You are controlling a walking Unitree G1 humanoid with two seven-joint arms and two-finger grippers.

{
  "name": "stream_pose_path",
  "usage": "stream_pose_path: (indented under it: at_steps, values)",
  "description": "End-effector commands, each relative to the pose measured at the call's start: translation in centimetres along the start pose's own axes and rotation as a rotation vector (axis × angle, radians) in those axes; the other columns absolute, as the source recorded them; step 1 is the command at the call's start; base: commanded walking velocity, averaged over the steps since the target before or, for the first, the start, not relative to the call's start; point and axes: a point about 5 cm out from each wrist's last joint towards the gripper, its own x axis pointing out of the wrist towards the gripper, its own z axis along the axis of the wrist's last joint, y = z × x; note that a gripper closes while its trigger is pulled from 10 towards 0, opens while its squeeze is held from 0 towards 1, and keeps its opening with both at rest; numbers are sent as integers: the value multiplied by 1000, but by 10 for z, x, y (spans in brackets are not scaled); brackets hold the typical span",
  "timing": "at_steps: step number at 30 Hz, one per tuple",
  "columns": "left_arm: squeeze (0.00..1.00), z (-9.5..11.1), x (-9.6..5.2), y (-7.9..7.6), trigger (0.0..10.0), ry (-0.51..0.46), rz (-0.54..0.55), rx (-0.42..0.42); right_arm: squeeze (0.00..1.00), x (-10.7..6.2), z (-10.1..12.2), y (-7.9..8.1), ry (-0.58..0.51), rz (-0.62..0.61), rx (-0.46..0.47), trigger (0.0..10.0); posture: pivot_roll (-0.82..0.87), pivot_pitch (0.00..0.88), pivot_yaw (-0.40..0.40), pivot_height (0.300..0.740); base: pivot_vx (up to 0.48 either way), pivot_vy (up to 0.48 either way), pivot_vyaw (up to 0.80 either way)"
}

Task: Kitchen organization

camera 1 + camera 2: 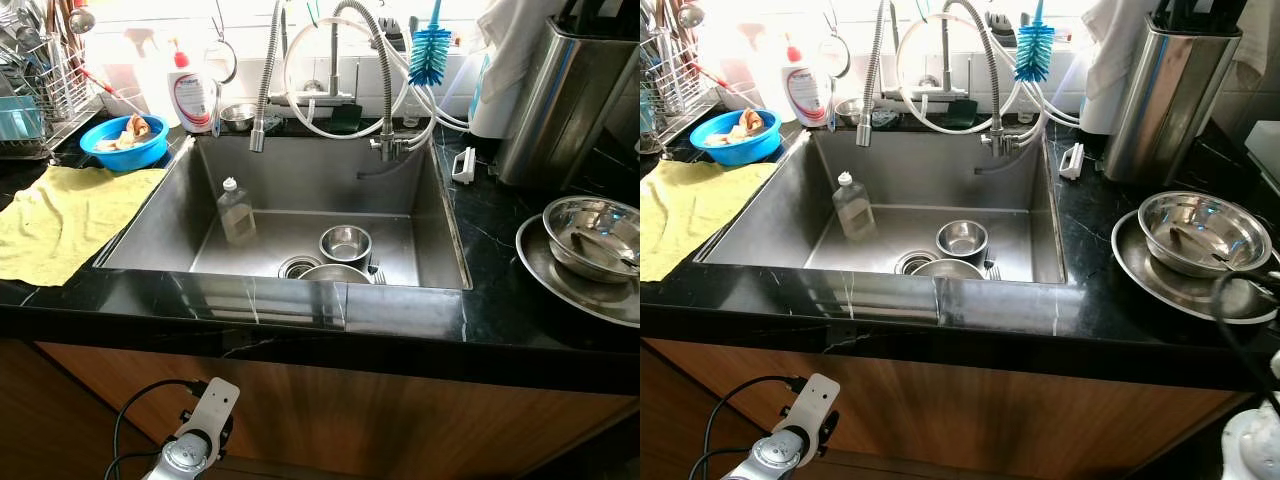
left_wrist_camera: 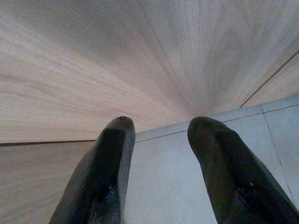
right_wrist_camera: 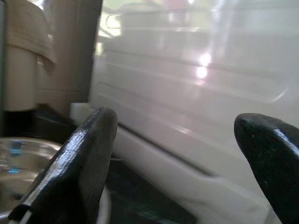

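Our left gripper [image 2: 161, 172] hangs low in front of the wooden cabinet front [image 2: 140, 60] under the counter, its two black fingers [image 2: 100, 177] parted a moderate way with nothing between them. Our right gripper [image 3: 182, 163] has its fingers spread wide, also empty, and it sits at counter height on the right, near the rim of a steel dish and beside a white appliance wall [image 3: 196, 70].

Out from there, the sink [image 1: 160, 215] lies straight ahead in the black counter [image 1: 500, 310]. Inside it we see a clear bottle [image 1: 236, 212] standing at the left, a small steel bowl [image 1: 345, 243] nearer the middle, and another steel bowl [image 1: 335, 274] partly hidden by the near rim. On the right counter a steel bowl [image 1: 1203, 232] rests in a wide steel plate [image 1: 1150, 275]. To the far left lie a yellow cloth [image 1: 60, 215], a blue bowl [image 1: 125, 142] and a soap bottle [image 1: 192, 92].

We judge the main risk is on the right: the open fingers are close to the stacked steelware, and a careless swing could knock it toward the counter edge. Reaching into the sink, an arm could also catch the hanging faucet hoses [image 1: 330, 70] or tip the clear bottle.

The soap bottle carries a red and white label, but its writing is too small to read.
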Motion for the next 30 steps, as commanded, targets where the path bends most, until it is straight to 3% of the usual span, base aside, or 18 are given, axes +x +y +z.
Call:
stream_pose_path:
  at_steps: [1, 12, 30]
  values:
    - [0, -3, 0, 4, 10000, 17, 10, 16, 0, -1, -3, 6, 24, 44, 119, 10000, -168, 0, 53, 740, 0, 0, 0]
    - [0, -3, -1, 6, 10000, 18, 15, 15, 0, -2, -5, 13, 65, 63, 270, 10000, -162, 0, 52, 740, 0, 0, 0]
    - [0, -2, 0, 7, 10000, 14, 17, 17, 0, -11, -16, 20, 164, 41, 316, 10000, -159, 0, 53, 740, 0, 0, 0]
